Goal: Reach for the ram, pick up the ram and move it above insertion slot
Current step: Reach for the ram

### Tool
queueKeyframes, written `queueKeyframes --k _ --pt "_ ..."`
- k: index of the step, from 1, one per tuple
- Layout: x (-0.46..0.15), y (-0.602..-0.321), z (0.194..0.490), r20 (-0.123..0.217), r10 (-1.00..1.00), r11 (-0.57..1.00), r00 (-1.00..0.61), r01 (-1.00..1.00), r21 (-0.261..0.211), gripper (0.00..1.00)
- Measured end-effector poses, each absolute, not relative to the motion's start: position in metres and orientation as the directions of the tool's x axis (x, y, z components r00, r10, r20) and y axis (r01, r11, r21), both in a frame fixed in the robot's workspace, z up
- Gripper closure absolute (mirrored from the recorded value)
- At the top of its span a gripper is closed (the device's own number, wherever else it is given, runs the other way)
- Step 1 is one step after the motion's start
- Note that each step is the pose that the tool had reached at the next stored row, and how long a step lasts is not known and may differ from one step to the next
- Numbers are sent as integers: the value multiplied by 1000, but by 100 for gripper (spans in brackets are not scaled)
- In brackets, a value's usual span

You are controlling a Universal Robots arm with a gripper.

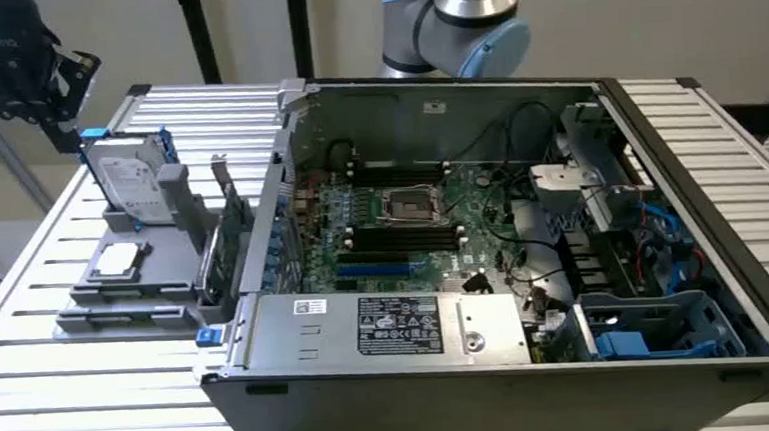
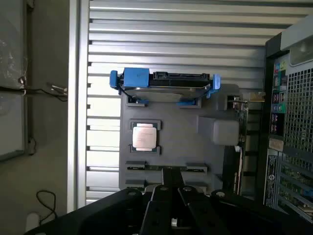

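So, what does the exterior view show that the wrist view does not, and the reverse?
Exterior view: the case's inside, with the motherboard, the black insertion slots, the blue slot, the power supply, plus an arm joint behind the case.
Wrist view: the gripper from close, shut and empty, and the outer face of the case's port panel.
Both: the grey fixture holding the hard drive, the processor and the ram.
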State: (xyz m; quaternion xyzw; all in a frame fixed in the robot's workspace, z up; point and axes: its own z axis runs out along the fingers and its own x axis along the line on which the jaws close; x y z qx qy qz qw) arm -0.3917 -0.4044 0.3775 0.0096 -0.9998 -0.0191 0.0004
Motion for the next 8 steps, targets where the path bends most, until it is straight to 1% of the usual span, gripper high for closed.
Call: queueKeyframes --k 8 --pt "-392 -404 378 1 -19 999 -1000 -19 38 89"
